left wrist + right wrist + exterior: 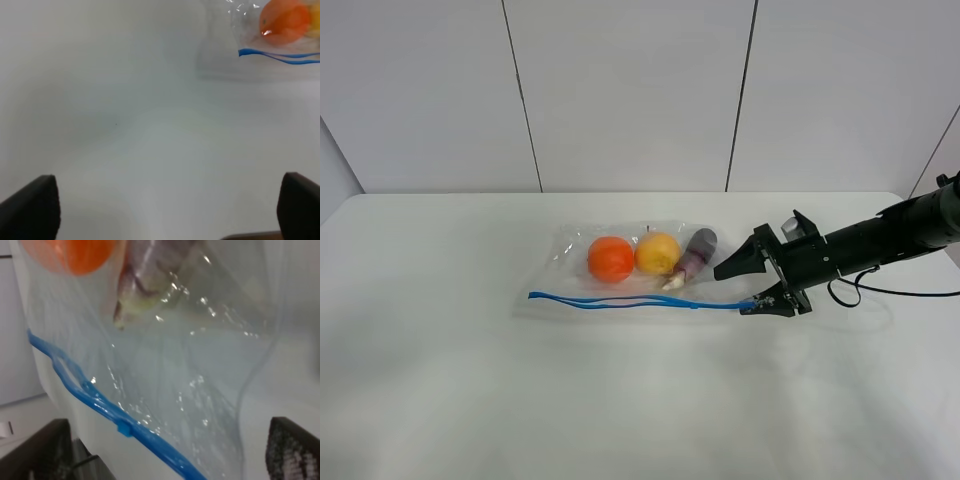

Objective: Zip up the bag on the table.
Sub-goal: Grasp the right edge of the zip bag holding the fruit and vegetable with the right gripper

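Exterior high shows 1 bag (570, 272) with 3 items (611, 259); left fingers (35, 209), right fingers (42, 452) wide.

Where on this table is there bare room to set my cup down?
The whole front strip of the table, between the blue zipper strip and the near edge, is bare; so is the side left of the bag. Crowded: the bag's right end, where the right pincer stands open at the zipper's end.

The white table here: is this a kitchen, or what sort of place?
Most likely a robot test lab, not a kitchen: a plain white table, blank wall panels behind it, and a black robot arm reaching to a clear bag of fruit.
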Controlling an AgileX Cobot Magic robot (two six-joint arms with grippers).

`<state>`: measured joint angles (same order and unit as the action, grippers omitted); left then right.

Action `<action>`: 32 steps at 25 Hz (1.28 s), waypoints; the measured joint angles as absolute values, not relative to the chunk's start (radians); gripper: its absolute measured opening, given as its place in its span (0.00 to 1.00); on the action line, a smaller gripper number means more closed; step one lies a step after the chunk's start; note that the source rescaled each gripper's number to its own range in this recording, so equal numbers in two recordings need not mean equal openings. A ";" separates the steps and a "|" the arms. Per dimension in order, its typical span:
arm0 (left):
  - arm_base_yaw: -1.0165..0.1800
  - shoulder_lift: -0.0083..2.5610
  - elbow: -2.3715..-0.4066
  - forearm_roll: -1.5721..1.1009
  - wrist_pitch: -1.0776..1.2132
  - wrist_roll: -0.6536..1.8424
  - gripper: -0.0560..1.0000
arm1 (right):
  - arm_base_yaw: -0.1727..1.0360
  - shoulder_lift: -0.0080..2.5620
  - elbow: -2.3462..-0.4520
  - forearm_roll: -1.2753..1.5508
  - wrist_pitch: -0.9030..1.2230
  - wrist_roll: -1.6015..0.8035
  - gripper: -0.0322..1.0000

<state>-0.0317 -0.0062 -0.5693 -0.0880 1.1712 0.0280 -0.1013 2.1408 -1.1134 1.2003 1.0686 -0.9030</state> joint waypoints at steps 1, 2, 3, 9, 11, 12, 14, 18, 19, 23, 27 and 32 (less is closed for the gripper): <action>-0.032 -0.006 -0.569 -0.088 1.171 0.028 1.00 | -0.101 2.141 -1.113 1.206 1.069 -0.904 0.82; -0.032 -0.006 -0.569 -0.088 1.171 0.028 1.00 | -0.101 2.141 -1.113 1.209 1.069 -0.904 0.81; -0.032 -0.006 -0.569 -0.088 1.171 0.028 1.00 | -0.099 2.141 -1.113 1.209 1.069 -0.904 0.80; -0.032 -0.006 -0.569 -0.088 1.171 0.028 1.00 | -0.064 2.141 -1.113 1.209 1.072 -0.908 0.78; -0.032 -0.006 -0.569 -0.088 1.171 0.028 1.00 | -0.049 2.141 -1.113 1.209 1.067 -0.911 0.78; -0.032 -0.006 -0.569 -0.088 1.171 0.028 1.00 | -0.044 2.141 -1.113 1.208 1.067 -0.911 0.78; -0.032 -0.006 -0.569 -0.088 1.171 0.028 1.00 | -0.044 2.141 -1.113 1.197 1.065 -0.911 0.77; -0.032 -0.006 -0.569 -0.088 1.171 0.028 1.00 | -0.044 2.141 -1.113 1.169 1.062 -0.911 0.65; -0.032 -0.006 -0.569 -0.088 1.171 0.028 1.00 | -0.045 2.141 -1.113 1.164 1.062 -0.911 0.62; -0.032 -0.006 -0.569 -0.088 1.171 0.028 1.00 | -0.047 2.141 -1.113 1.147 1.067 -0.910 0.59; -0.032 -0.006 -0.569 -0.088 1.171 0.028 1.00 | -0.047 2.141 -1.113 1.141 1.073 -0.910 0.48; -0.032 -0.006 -0.569 -0.088 1.171 0.028 1.00 | -0.047 2.141 -1.113 1.138 1.079 -0.910 0.29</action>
